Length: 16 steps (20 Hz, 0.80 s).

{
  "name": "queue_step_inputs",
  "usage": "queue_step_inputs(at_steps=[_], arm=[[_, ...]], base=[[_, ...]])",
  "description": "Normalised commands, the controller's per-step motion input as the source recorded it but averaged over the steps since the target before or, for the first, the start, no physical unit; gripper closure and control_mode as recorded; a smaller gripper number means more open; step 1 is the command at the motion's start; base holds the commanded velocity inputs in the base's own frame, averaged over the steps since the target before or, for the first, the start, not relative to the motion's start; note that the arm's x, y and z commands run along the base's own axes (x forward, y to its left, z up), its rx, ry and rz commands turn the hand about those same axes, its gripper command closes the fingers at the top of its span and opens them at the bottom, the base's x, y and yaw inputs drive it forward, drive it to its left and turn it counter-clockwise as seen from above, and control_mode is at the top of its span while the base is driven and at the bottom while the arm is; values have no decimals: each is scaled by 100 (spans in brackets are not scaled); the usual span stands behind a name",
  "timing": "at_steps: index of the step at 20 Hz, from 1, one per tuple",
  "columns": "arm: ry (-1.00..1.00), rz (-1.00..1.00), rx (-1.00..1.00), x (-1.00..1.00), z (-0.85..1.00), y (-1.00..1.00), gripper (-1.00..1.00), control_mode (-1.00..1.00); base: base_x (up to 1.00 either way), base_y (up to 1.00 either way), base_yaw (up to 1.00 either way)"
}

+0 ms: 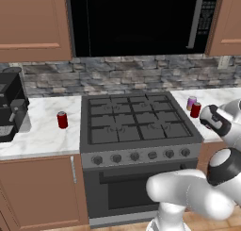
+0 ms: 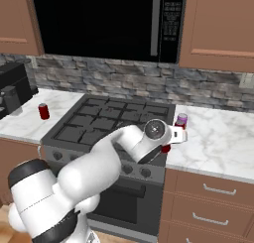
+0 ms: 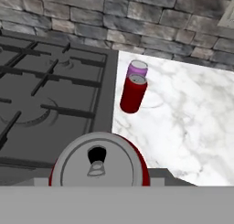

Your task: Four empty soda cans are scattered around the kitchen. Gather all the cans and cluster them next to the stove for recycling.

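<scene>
text: none legible | microwave (image 1: 141, 20) keypad: pale marks, too blurred to read (same in right base view) | red can (image 3: 133, 93): plain, no label | stove (image 1: 136, 121) knobs: no readable markings

Brushed silvery metal tops the red can (image 3: 99, 163) at lower centre — the stove (image 1: 136, 124) is matt dark grey, the desk (image 3: 183, 122) polished veined marble, the wall (image 3: 137, 17) behind rough stone, the cabinets (image 1: 33, 22) smooth wood.
</scene>
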Motion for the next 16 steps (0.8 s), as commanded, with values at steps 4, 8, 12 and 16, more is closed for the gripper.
queue_step_inputs(at_steps=[4, 8, 12, 16], arm=[[0, 1, 2, 19, -20, -9, 100, -100], [0, 1, 0, 19, -21, -7, 100, -100], [0, 1, 0, 21, -17, -11, 100, -100], [-1, 1, 0, 22, -10, -15, 100, -100]], base=[[0, 0, 0], [0, 0, 0], [0, 0, 0], [0, 0, 0]])
